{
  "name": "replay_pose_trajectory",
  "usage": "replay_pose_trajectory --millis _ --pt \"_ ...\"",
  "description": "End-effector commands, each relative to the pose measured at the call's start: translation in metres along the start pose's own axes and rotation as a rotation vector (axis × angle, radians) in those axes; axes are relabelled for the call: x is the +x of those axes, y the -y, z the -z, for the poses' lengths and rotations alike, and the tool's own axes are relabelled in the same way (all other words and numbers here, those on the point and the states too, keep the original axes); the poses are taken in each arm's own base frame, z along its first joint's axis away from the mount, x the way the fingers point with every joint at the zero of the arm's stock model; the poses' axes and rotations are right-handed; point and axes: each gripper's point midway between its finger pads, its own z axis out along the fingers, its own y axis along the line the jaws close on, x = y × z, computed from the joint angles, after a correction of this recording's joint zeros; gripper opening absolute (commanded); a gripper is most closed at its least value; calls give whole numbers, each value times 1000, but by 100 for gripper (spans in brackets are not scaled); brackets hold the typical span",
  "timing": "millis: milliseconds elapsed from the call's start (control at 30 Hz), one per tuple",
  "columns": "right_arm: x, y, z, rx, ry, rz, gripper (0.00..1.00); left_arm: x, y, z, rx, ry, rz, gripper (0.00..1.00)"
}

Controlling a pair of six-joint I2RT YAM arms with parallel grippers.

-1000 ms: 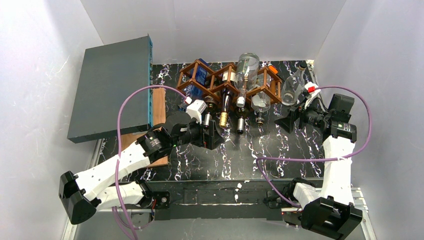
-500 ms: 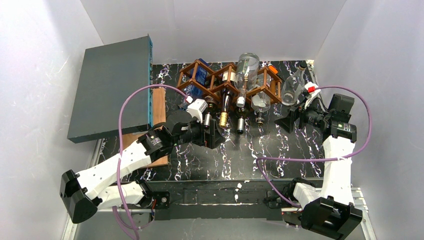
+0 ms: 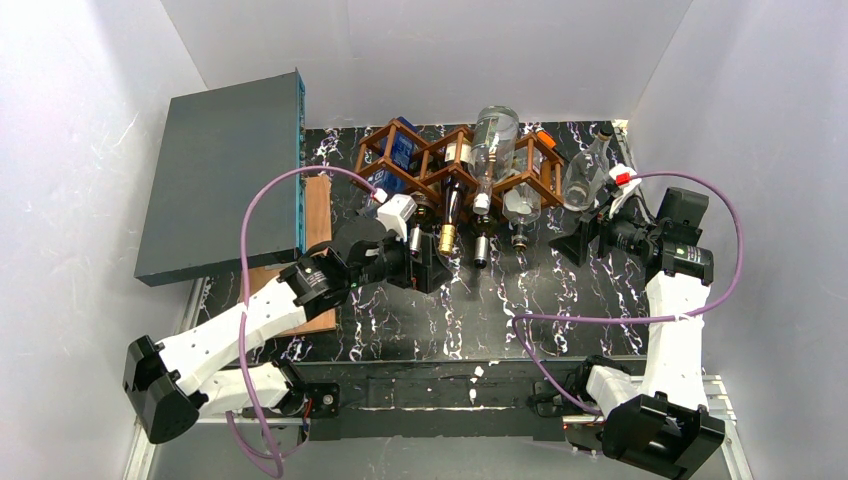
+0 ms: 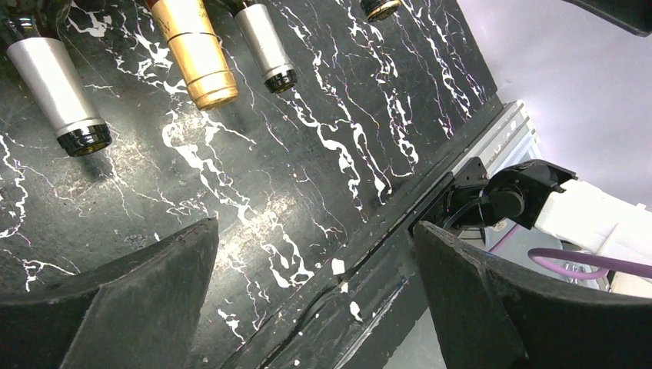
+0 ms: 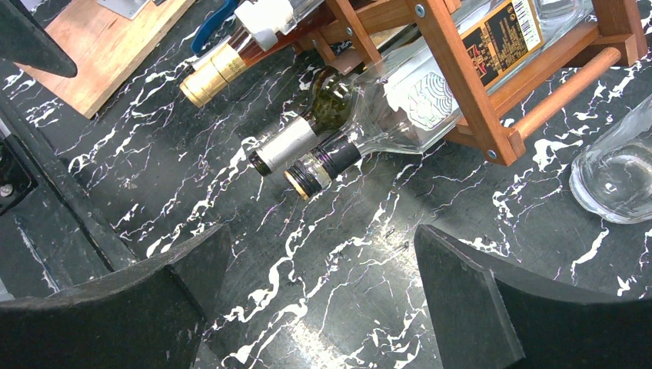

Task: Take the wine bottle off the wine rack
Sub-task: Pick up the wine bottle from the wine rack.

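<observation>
The brown wooden wine rack [image 3: 452, 165] stands at the back of the black marble table and also shows in the right wrist view [image 5: 469, 92]. Several bottles lie in it, necks pointing forward: a silver-capped one [image 4: 65, 92], a gold-capped one [image 3: 447, 238] [image 4: 196, 54], another silver neck [image 4: 265, 42] and a clear labelled bottle [image 5: 461, 65]. A clear bottle [image 3: 493, 140] lies on top. My left gripper [image 3: 432, 264] [image 4: 315, 284] is open and empty, just in front of the necks. My right gripper [image 3: 577, 245] [image 5: 323, 296] is open and empty, right of the rack's front.
A grey flat box [image 3: 225, 175] leans at the back left, with a wooden board [image 3: 320, 215] [image 5: 108, 54] beside it. A clear glass bottle [image 3: 585, 175] [image 5: 615, 173] stands just right of the rack. White walls enclose the table on three sides.
My left arm has shifted a little to the right and towards the bottle necks. The right arm and the bottles have not moved.
</observation>
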Motion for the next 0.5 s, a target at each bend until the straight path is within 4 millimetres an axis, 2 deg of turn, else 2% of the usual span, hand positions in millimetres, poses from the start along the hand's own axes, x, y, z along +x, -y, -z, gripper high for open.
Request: replay_pose_trajectory --millis 0,267,467 --pt "-2 -3 -1 -20 18 27 98 -20 11 2 35 45 17 98" --pt "-1 -4 -2 -25 17 27 98 -40 16 -10 61 64 62 98" --pt "-1 -5 -2 -27 19 31 98 -62 8 -28 14 75 78 98"
